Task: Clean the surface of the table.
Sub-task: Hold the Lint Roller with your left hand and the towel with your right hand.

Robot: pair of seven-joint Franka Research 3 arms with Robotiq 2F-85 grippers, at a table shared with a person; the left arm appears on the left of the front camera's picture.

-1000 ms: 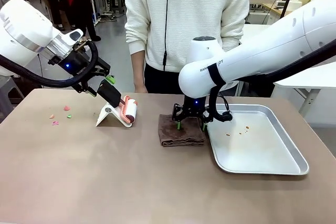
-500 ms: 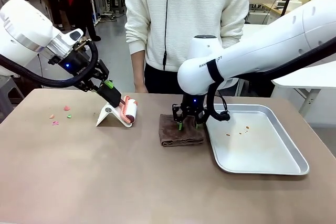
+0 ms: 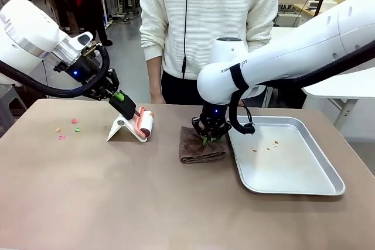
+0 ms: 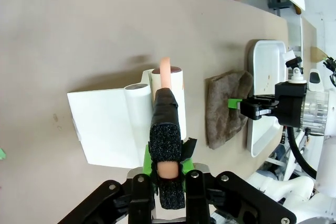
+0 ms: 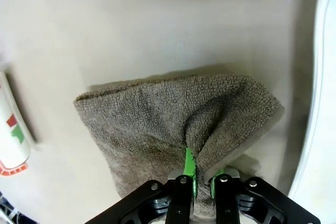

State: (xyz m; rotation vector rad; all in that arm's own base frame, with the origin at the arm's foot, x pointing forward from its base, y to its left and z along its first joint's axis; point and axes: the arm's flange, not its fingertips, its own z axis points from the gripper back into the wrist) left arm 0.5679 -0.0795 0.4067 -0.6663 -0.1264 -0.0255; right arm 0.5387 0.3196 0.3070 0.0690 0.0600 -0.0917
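The table (image 3: 117, 203) spans the foreground, rigid and matte (nothing to grasp, only wipe). The left gripper (image 3: 125, 105) clamps the roller (image 3: 145, 125) by its handle. The right gripper (image 3: 208, 139) pinches a fold of the soft, limp cloth (image 3: 196, 151) beside the tray (image 3: 304, 187).

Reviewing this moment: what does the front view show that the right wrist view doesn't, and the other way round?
Front view adds: the person at the far side, the left gripper shut on the lint roller handle, coloured scraps on the table at its left, and crumbs inside the tray. Right wrist view adds: a close look at the right gripper shut on a bunched fold of the brown towel, a green pad against the cloth. Both share: towel, table top, tray rim.
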